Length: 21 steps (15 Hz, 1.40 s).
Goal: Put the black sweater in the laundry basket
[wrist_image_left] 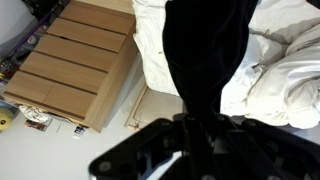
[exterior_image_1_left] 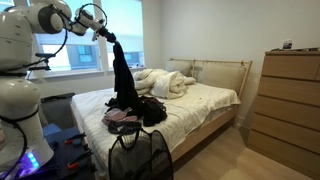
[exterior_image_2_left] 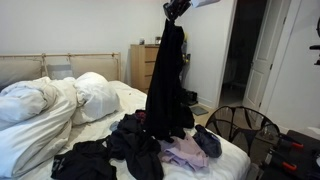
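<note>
Grip: gripper (exterior_image_1_left: 106, 36) clenched on black sweater (exterior_image_1_left: 122, 75), held high | Position: sweater hangs over bed (exterior_image_1_left: 215, 97) foot edge, hem meeting clothes pile (exterior_image_1_left: 128, 116) | Target: laundry basket (exterior_image_1_left: 138, 155) on floor beside bed's foot corner

Arm (exterior_image_1_left: 20, 95): white rounded shells, blk cables w/ loops; gripper (exterior_image_1_left: 106, 36) blk; blue glow at base.

Tool (exterior_image_1_left: 104, 35) pinching the top of the black sweater (exterior_image_1_left: 121, 72), garment hanging over a clothes pile (exterior_image_1_left: 135, 112) on the bed (exterior_image_1_left: 205, 100), laundry basket (exterior_image_1_left: 140, 155) in the foreground, wooden dresser (exterior_image_1_left: 290, 100) beyond the bed
</note>
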### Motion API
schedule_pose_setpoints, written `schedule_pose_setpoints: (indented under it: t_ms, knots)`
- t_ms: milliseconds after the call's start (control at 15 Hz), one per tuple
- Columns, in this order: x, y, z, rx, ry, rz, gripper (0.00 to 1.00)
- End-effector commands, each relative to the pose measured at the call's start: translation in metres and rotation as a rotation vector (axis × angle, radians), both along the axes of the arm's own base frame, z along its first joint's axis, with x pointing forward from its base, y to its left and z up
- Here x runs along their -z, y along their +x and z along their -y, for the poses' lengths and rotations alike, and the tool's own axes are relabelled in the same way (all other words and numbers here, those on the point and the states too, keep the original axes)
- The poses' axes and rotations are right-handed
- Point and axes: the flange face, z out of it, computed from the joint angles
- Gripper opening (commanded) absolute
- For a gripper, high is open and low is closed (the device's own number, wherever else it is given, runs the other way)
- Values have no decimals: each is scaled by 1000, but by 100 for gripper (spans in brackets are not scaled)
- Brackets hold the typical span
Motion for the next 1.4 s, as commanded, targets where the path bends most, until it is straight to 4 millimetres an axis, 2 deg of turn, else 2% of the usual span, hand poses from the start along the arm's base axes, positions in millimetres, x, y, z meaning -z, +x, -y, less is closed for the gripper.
schedule_pose_setpoints:
  t_ms: [0, 267, 533, 1000, 1333]
  knots:
    - [-53, -55, -5, -77, 15, 87, 2]
    - [-112, -117, 2, -121, 77, 182, 2]
    - [-151, -148, 22, -122, 113, 248, 2]
    - [-175, -171, 51, -107, 139, 310, 2]
    - [-183, -176, 67, -98, 156, 346, 2]
